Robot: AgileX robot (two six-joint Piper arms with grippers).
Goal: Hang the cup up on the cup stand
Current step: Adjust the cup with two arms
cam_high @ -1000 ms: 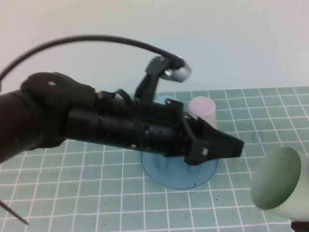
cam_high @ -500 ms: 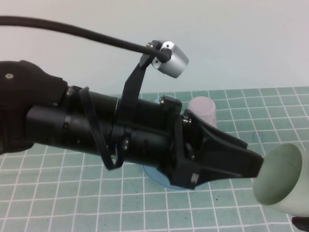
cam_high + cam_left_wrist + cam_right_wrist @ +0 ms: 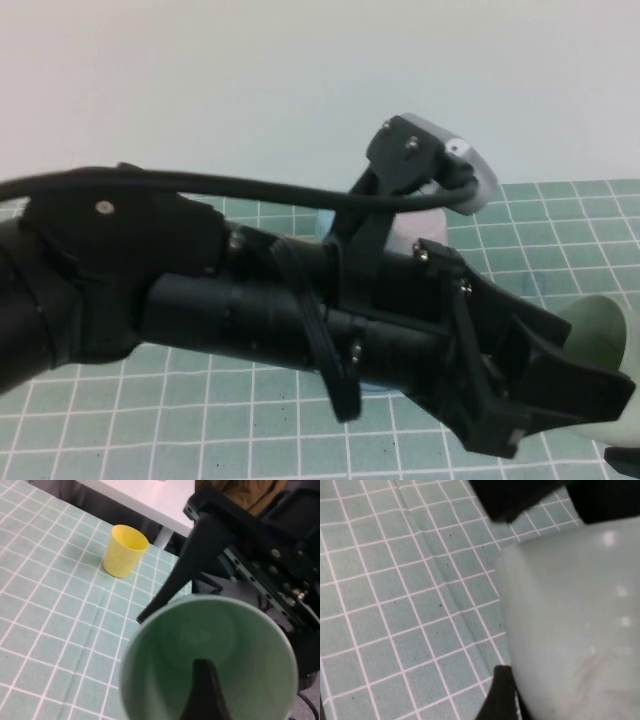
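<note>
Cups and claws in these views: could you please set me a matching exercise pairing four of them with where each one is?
1. green cup
2. yellow cup
3. pink cup
4. left claw

A. standing alone on the mat
B. open, one finger inside a cup's mouth
C. mostly hidden behind the left arm
D. tipped sideways above the mat, gripped by the right claw at the high view's lower right

Pairs: 1-D, 2-A, 3-C, 4-B

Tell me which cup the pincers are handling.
The mint-green cup: held off the mat by the right pincer, its mouth facing the left pincer, one finger inside. The yellow cup and pink cup stand untouched.
</note>
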